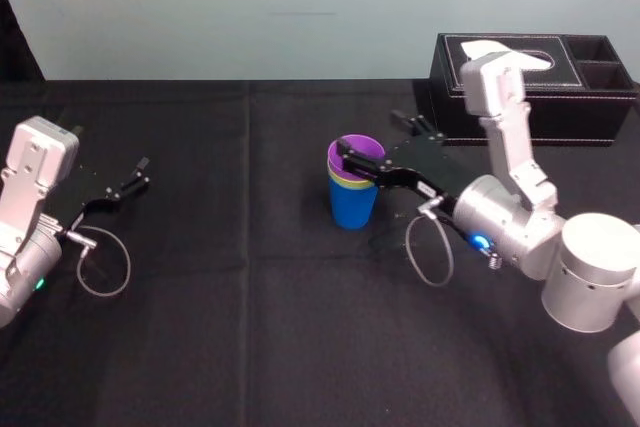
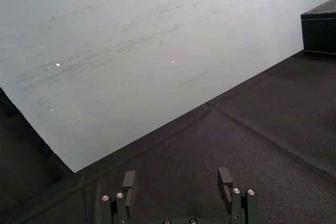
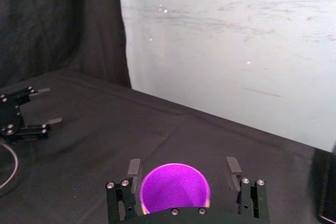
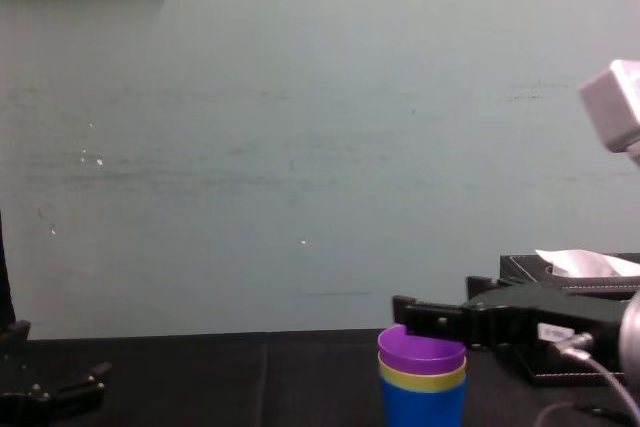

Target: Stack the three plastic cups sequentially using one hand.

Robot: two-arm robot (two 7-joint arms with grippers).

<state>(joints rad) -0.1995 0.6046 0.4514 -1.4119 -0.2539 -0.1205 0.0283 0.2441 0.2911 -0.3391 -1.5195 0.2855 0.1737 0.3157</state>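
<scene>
The three plastic cups stand nested on the black table: the blue cup (image 1: 352, 205) at the bottom, the yellow-green cup (image 1: 345, 183) inside it, and the purple cup (image 1: 356, 155) on top. From the side their rims show in steps: purple (image 4: 420, 350), yellow-green (image 4: 422, 379), blue (image 4: 422, 407). My right gripper (image 1: 370, 131) is open just above the purple cup's rim. One finger is close to the rim and a clear gap shows at the other. My left gripper (image 1: 145, 171) rests open at the table's far left, holding nothing.
A black tissue box (image 1: 560, 87) with a white tissue stands at the back right, just behind my right arm. A pale wall runs along the table's far edge. Cable loops hang from both wrists. Black cloth (image 1: 250, 297) covers the table.
</scene>
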